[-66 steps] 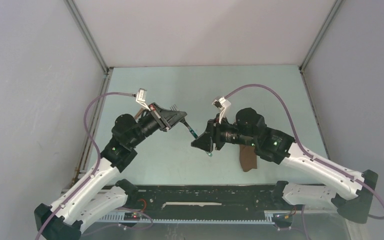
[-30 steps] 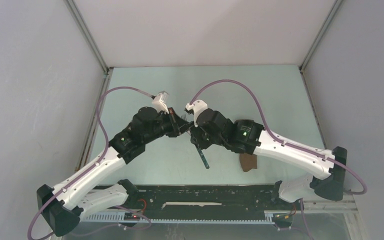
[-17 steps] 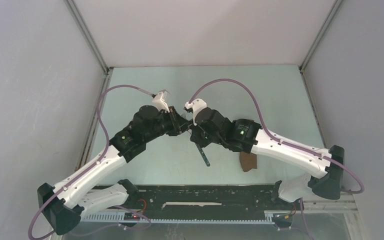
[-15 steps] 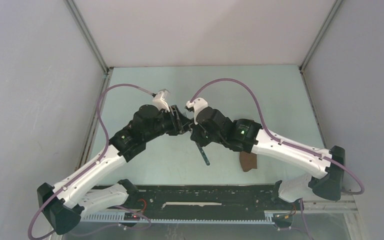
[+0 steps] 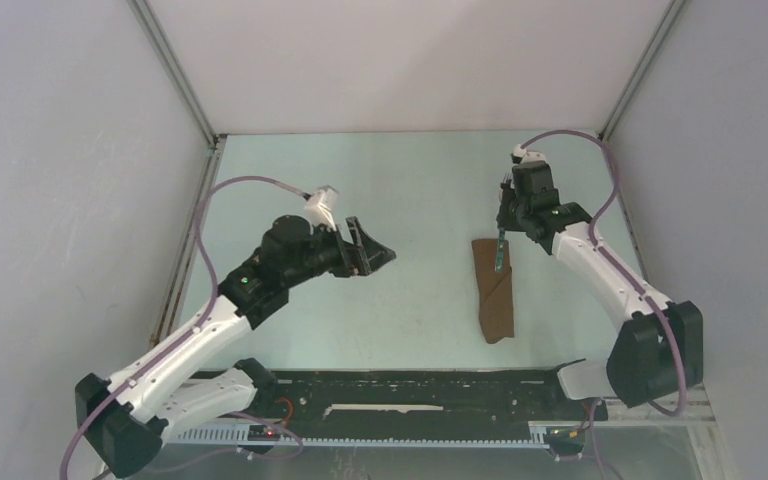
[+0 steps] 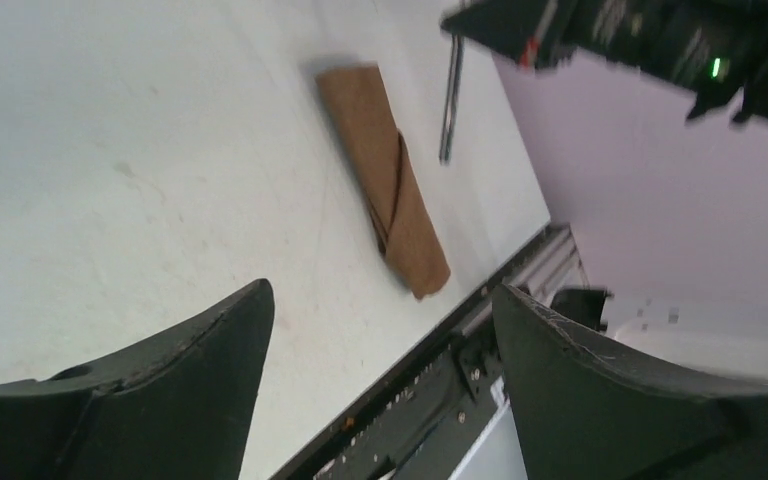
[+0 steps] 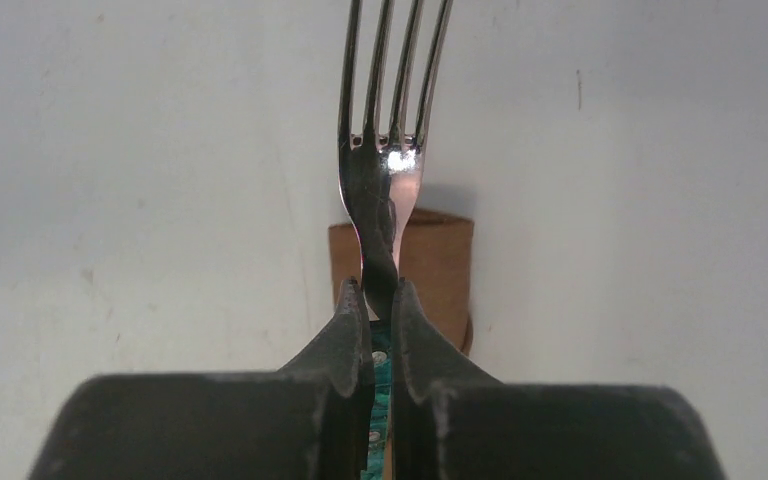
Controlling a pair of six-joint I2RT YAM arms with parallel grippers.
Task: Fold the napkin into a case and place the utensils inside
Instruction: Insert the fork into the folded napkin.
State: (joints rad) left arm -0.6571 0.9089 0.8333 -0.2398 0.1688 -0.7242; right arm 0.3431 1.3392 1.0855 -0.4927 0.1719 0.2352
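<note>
Right wrist — fork (image 7: 385, 180) above the case (image 7: 442, 270)

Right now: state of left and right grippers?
Left gripper: open, nothing between its fingers.
Right gripper: shut on the fork.

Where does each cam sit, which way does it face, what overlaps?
Top external: above, behind the bases, looking down on the table; both arms show.
Left wrist: on the open left gripper, angled across the table at the case; own fingers show.
Right wrist: on the right gripper, looking along shut fingers holding the fork.
Shared: all see case and fork.
</note>
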